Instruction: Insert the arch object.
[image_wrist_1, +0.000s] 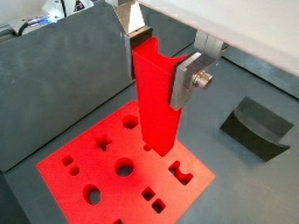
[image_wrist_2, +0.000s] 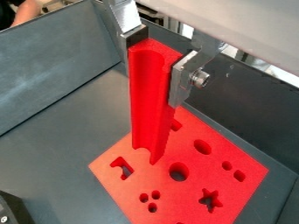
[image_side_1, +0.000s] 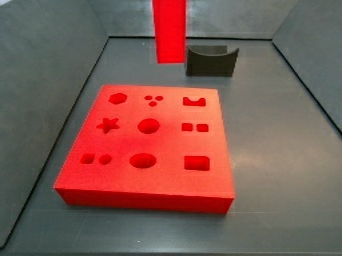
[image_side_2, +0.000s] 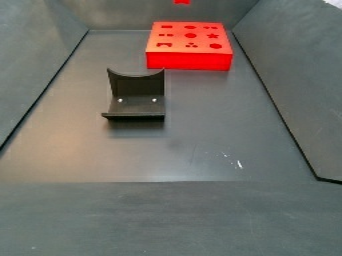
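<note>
While claw (image_wrist_1: 163, 61) grips arch object (image_wrist_1: 156, 105) above board (image_wrist_1: 82, 162), no writing legible.

In a side view, the arch object (image_side_1: 168, 31) hung upright above the grey floor (image_side_1: 274, 150), its top cut off by the frame edge, so the gripper holding it lay out of sight. Its lower end appeared to sit clear above the far edge of the red board (image_side_1: 151, 190), though the height was hard to judge. The board lay flat with its shaped holes open. The dark grey block (image_side_1: 211, 60) stood just beside the bar, behind the board.
</note>
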